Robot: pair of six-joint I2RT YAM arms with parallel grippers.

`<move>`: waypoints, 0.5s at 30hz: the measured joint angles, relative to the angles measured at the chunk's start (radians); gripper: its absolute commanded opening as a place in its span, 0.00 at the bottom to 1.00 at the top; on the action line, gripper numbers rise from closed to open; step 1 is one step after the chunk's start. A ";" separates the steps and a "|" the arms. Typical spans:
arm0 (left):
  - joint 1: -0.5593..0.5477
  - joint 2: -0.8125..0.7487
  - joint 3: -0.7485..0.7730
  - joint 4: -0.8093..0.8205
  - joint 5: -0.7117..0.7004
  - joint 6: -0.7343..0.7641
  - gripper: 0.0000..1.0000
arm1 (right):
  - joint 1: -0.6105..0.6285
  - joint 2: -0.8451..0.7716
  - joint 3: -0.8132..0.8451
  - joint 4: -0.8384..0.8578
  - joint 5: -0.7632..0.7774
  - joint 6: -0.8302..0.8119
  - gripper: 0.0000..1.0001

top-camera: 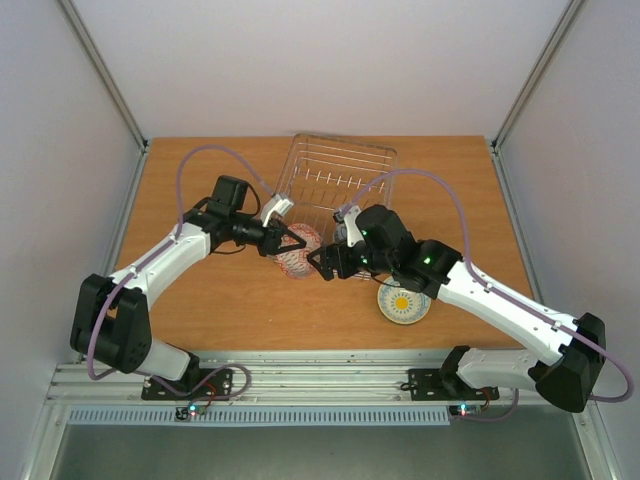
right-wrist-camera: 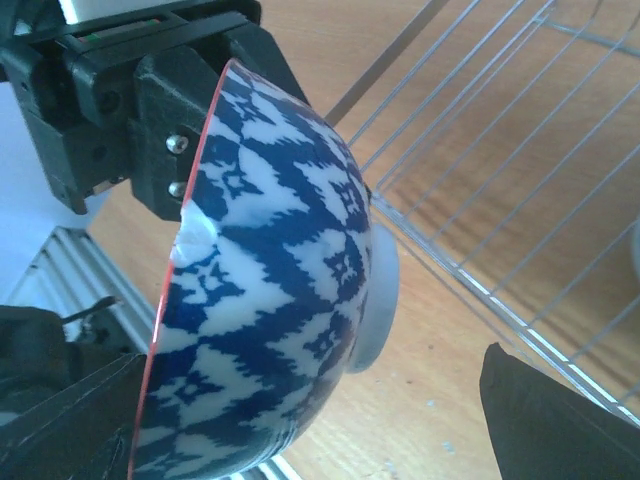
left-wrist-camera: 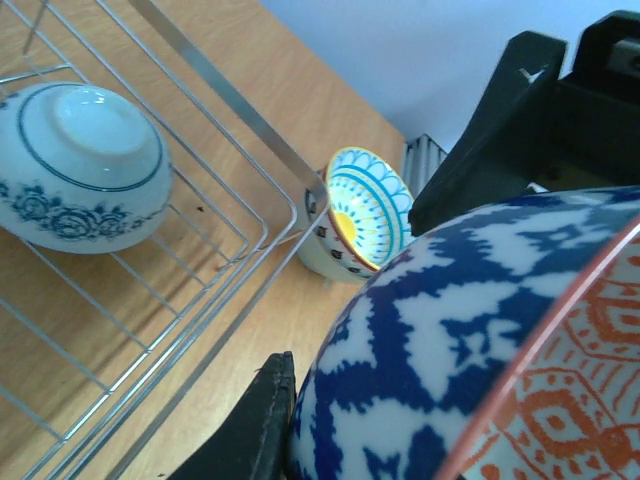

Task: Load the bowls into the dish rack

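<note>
A bowl (top-camera: 298, 256), blue-and-white outside (right-wrist-camera: 270, 290) with a red pattern inside (left-wrist-camera: 570, 400), hangs on its side just in front of the dish rack (top-camera: 335, 172). My left gripper (top-camera: 284, 242) is shut on its rim, one finger (left-wrist-camera: 262, 425) against the outer wall. On the bowl's other side my right gripper (top-camera: 321, 262) stands open, its fingers (right-wrist-camera: 560, 420) wide of the bowl and touching nothing. A white bowl with blue flowers (left-wrist-camera: 80, 165) lies upside down inside the rack (left-wrist-camera: 230, 95). On the table sits a yellow-and-teal bowl (top-camera: 404, 303).
The rack's near corner (right-wrist-camera: 480, 150) is close behind the held bowl. In the left wrist view the yellow-and-teal bowl (left-wrist-camera: 365, 210) rests just outside that corner. Both arms meet at mid-table, with the aluminium rail (top-camera: 300, 375) along the near edge.
</note>
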 measured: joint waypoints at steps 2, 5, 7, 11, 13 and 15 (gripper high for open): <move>0.007 0.000 -0.008 0.008 0.036 0.005 0.00 | -0.002 -0.005 -0.020 0.032 -0.028 0.019 0.89; 0.014 0.000 -0.020 0.013 0.092 0.011 0.00 | -0.004 -0.015 -0.045 0.087 -0.065 0.042 0.89; 0.016 0.000 -0.023 0.014 0.121 0.018 0.01 | -0.004 -0.022 -0.061 0.123 -0.087 0.053 0.88; 0.020 0.000 -0.024 0.019 0.155 0.033 0.01 | -0.006 -0.032 -0.097 0.195 -0.130 0.076 0.86; 0.022 0.000 -0.024 0.021 0.168 0.037 0.01 | -0.009 -0.032 -0.112 0.230 -0.156 0.095 0.85; 0.024 0.000 -0.024 0.022 0.180 0.041 0.00 | -0.010 -0.031 -0.122 0.257 -0.177 0.112 0.83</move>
